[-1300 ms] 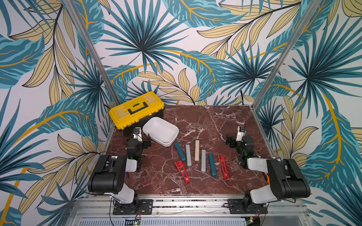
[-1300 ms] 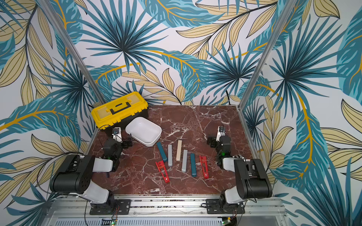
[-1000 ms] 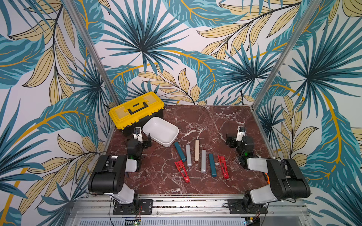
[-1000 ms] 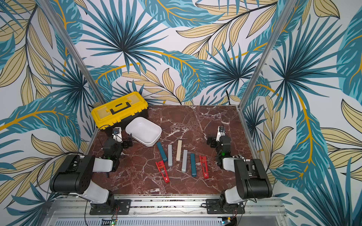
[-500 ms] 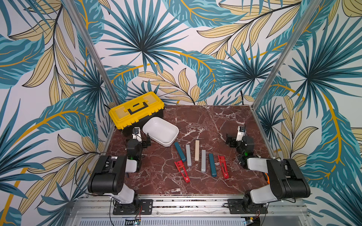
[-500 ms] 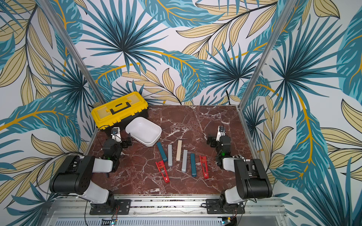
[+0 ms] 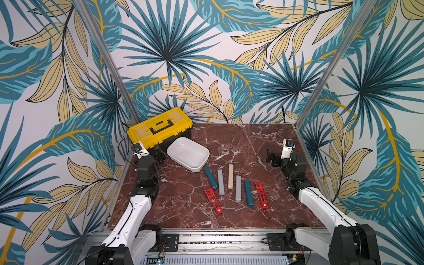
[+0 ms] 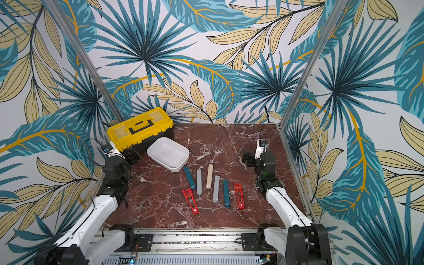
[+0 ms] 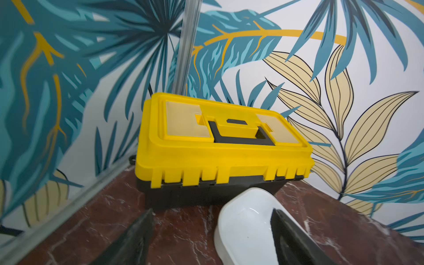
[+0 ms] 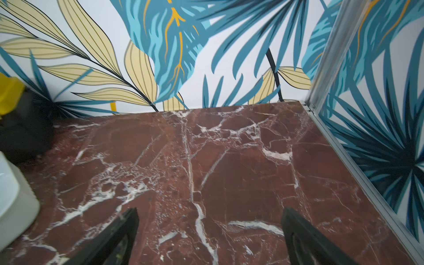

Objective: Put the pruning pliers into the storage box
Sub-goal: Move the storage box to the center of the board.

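Nothing on the marble table (image 7: 231, 137) has shifted since the earlier frames.
Two red pruning pliers and five plain bars lie side by side, long axes running front-to-back, just in front of the storage box (image 7: 183, 149); left gripper (image 9: 212, 213) and right gripper (image 10: 210, 213) gape, holding nothing.

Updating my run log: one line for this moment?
left hand: open, empty | right hand: open, empty | pruning pliers: both on table | storage box: empty

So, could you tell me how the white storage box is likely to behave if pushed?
The storage box looks like thin, empty plastic, so it is probably light and apt to slide on the smooth marble tabletop. Its low walls and broad base suggest it would hardly tip.
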Tool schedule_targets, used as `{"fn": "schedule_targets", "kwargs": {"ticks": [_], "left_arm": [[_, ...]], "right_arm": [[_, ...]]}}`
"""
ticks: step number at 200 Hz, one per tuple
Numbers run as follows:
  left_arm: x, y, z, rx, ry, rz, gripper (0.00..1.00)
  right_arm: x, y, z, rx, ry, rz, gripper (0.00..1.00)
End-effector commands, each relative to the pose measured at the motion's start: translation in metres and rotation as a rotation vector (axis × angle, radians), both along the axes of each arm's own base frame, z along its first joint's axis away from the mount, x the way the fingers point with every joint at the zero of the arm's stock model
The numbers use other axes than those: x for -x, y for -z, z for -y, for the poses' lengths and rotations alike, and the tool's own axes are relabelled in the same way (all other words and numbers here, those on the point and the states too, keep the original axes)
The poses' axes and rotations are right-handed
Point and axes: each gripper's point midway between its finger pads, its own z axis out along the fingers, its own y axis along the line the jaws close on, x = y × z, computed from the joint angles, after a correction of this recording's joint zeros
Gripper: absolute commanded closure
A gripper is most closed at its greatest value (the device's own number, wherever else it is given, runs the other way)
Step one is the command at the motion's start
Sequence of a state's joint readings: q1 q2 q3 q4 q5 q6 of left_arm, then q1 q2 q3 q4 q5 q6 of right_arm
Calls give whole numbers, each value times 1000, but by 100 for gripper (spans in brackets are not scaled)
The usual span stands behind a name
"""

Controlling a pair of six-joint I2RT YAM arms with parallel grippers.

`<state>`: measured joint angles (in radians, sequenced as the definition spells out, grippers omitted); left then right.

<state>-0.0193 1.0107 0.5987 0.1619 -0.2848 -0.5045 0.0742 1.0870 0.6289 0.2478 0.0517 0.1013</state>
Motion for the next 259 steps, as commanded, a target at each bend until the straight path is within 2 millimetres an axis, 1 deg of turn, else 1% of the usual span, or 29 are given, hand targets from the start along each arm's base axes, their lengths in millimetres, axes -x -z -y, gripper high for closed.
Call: {"fn": "schedule_targets", "kwargs": {"ticks": [1,21,44,58,74,102,123,139,161,186,210,223,238,251,259], "left_arm": [[3,64,33,270,78,-269,20],[-9,79,60,392,158,-307,24],[-23,92,79,414,204,-348,27],[-30,97,87,416,217,-358,30],[-36,106,95,428,221,-383,32],[-44,139,108,469,226,-470,39],[-50,146,118,484,243,-468,40],[-54,149,120,482,235,-483,40],[-54,153,121,494,224,-523,45],[-53,150,118,479,208,-527,57],[-52,148,115,450,200,-559,64],[-52,148,115,432,200,-581,69],[-52,151,116,420,209,-612,75],[-53,155,118,423,217,-632,76],[-54,158,120,426,221,-643,79]], "right_arm": [[25,29,-22,-59,-62,-205,1],[34,27,-39,-83,-102,-224,0],[43,30,-56,-116,-140,-237,0],[46,31,-69,-130,-171,-240,1],[50,32,-84,-139,-211,-243,0],[52,38,-108,-144,-265,-264,1],[53,42,-121,-137,-297,-272,1],[53,45,-128,-136,-316,-280,1],[52,48,-133,-133,-323,-290,1],[52,48,-137,-135,-334,-291,0],[51,46,-142,-141,-347,-288,0],[51,48,-144,-140,-353,-294,1],[51,49,-145,-141,-355,-296,1],[52,51,-145,-142,-354,-297,1],[52,53,-144,-142,-352,-298,1]]}}
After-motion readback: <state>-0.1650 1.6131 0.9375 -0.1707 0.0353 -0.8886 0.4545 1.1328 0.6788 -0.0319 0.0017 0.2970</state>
